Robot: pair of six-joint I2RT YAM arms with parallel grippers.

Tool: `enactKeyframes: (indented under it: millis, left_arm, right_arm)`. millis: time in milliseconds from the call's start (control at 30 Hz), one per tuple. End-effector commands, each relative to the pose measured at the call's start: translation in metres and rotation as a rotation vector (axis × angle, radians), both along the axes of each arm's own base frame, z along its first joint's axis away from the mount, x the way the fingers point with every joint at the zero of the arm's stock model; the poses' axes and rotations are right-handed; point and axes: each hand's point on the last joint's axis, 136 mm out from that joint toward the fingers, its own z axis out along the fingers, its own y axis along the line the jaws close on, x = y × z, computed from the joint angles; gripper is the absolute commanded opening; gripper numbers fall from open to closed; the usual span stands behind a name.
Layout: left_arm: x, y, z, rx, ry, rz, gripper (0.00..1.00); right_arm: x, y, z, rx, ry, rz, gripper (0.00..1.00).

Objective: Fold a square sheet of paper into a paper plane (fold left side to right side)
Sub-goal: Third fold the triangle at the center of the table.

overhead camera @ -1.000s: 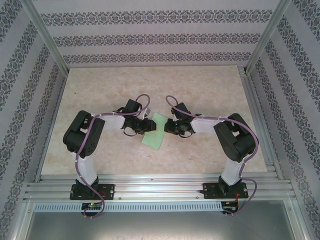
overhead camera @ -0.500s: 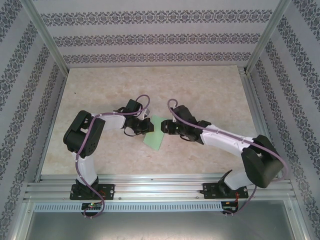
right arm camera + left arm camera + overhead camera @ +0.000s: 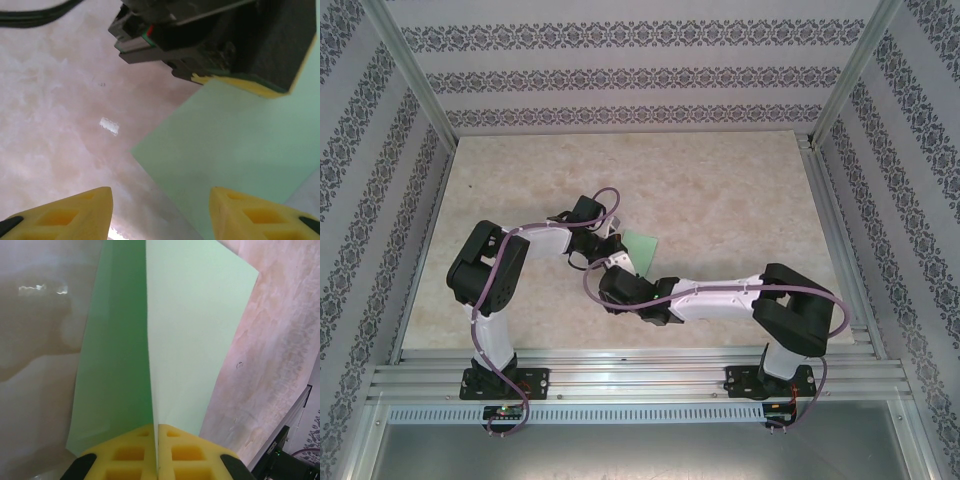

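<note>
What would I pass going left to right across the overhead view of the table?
First the left arm's elbow → left gripper, shut on the paper's edge → mint-green paper → right arm's elbow.

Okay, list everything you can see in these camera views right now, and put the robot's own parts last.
Thin mint-green paper sheet: one, light green, mid-table.
Marbled tabletop: one, beige-pink, under the paper.
Patterned wall panels: three, white with grey bands, around the table.
Aluminium frame rails: several, silver, near edge and corners.
Purple cables: two, purple, along the arms.
Robot arms: two, white and black, bases at the near edge.
Left gripper: one, yellow pads, shut on the paper's edge.
Right gripper: one, yellow pads, open, low by the paper's corner.
</note>
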Motion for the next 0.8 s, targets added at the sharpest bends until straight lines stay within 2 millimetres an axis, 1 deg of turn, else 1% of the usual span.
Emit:
enactKeyframes:
  millis: [0, 100, 167, 267, 400, 467, 500, 533, 667, 767]
  left_arm:
    - [-0.004, -0.007, 0.004, -0.009, 0.028, -0.01, 0.05]
    - [-0.003, -0.007, 0.003, -0.007, 0.031, -0.013, 0.05]
    - [-0.004, -0.007, 0.002, -0.005, 0.033, -0.013, 0.05]
    - [-0.002, -0.006, 0.003, -0.001, 0.028, -0.013, 0.05]
    - [-0.003, -0.005, -0.001, 0.013, 0.03, -0.014, 0.05]
    - [-0.002, -0.005, -0.001, 0.012, 0.031, -0.016, 0.06]
    - [-0.002, -0.005, -0.001, 0.012, 0.03, -0.016, 0.07]
    - [-0.002, -0.005, -0.001, 0.014, 0.028, -0.016, 0.07]
    - [-0.002, -0.005, 0.001, 0.017, 0.023, -0.021, 0.09]
    - [-0.002, -0.005, 0.004, 0.017, 0.015, -0.028, 0.13]
  right_arm:
    - [0.012, 0.0, 0.006, -0.063, -0.079, -0.014, 0.54]
    - [0.015, 0.001, 0.005, -0.102, -0.095, -0.015, 0.53]
    - [0.015, 0.001, 0.006, -0.111, -0.099, -0.011, 0.5]
    - [0.014, -0.002, 0.006, -0.111, -0.099, -0.013, 0.37]
    - [0.011, -0.005, 0.009, -0.085, -0.086, 0.001, 0.15]
    - [0.009, -0.005, 0.011, -0.059, -0.073, 0.014, 0.07]
    - [0.008, -0.004, 0.01, -0.044, -0.062, 0.022, 0.02]
    - [0.007, -0.004, 0.009, -0.028, -0.05, 0.032, 0.0]
    - [0.006, -0.003, 0.005, 0.027, -0.002, 0.054, 0.0]
    - [0.006, -0.003, 0.004, 0.068, 0.024, 0.068, 0.0]
